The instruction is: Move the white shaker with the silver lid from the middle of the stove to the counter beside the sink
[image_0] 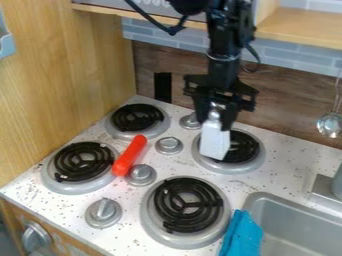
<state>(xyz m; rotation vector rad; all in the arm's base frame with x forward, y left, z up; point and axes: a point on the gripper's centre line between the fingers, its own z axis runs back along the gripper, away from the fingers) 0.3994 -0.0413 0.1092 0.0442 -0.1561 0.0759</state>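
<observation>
fingers (228, 116) gripping one white block (215, 140) | four burners (161, 201) | four stovetop knobs (103, 213) | one red rod (130, 156)

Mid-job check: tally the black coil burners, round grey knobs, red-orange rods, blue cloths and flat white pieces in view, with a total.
Black coil burners: 4
Round grey knobs: 5
Red-orange rod: 1
Blue cloth: 1
Flat white piece, at the gripper: 1
Total: 12

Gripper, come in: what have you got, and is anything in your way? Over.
Gripper holding white thing at back right burner. Red thing lying by knob, off to the side. Blue cloth at sink edge.
</observation>
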